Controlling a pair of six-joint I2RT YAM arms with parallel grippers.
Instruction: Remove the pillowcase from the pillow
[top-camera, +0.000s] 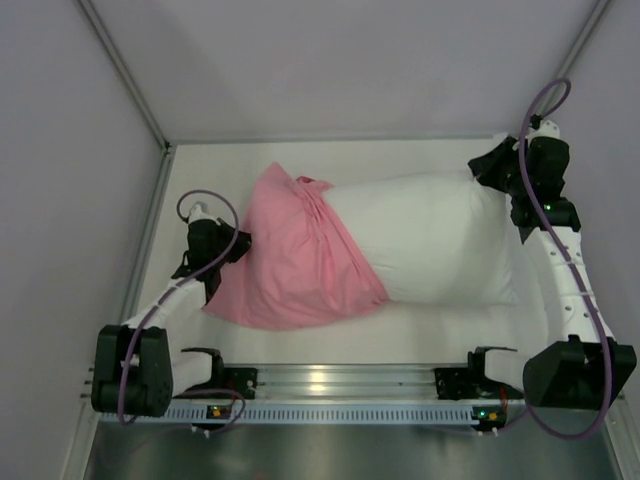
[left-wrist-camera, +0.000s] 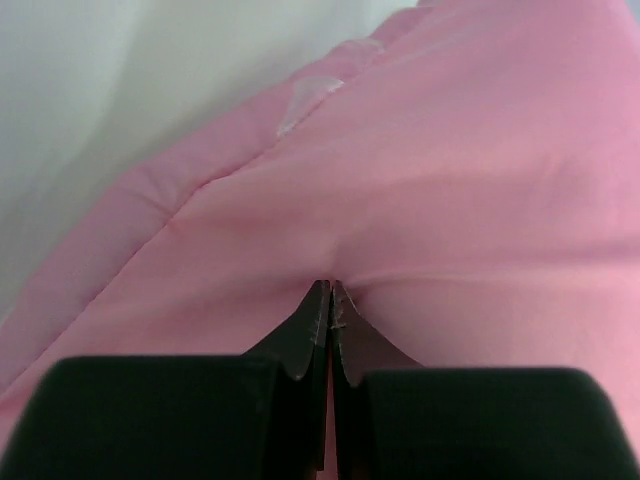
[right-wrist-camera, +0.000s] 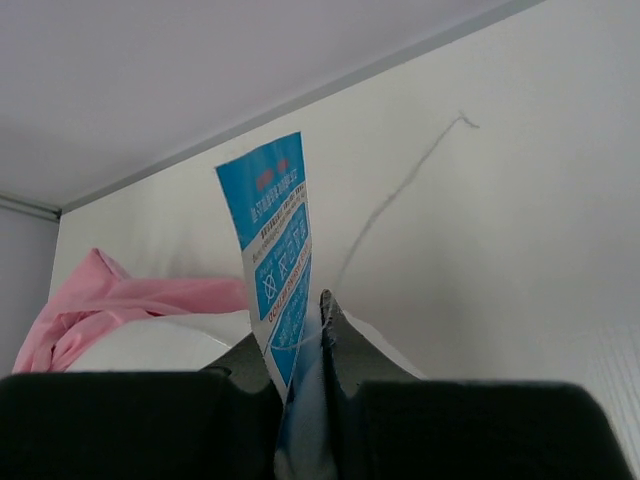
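Note:
The white pillow (top-camera: 440, 235) lies across the table, its right half bare. The pink pillowcase (top-camera: 290, 255) is bunched over its left half. My left gripper (top-camera: 232, 248) is shut and empty against the pillowcase (left-wrist-camera: 420, 200) at its left end. My right gripper (top-camera: 500, 170) is at the pillow's far right corner, shut on the pillow's edge beside its blue and white tag (right-wrist-camera: 278, 250). The pillow (right-wrist-camera: 150, 345) and the pink cover (right-wrist-camera: 100, 300) show to the left in the right wrist view.
White walls (top-camera: 350, 60) enclose the table on three sides, with metal posts in the back corners. A metal rail (top-camera: 330, 385) carrying the arm bases runs along the near edge. The right arm's cable (top-camera: 535, 110) loops above the gripper.

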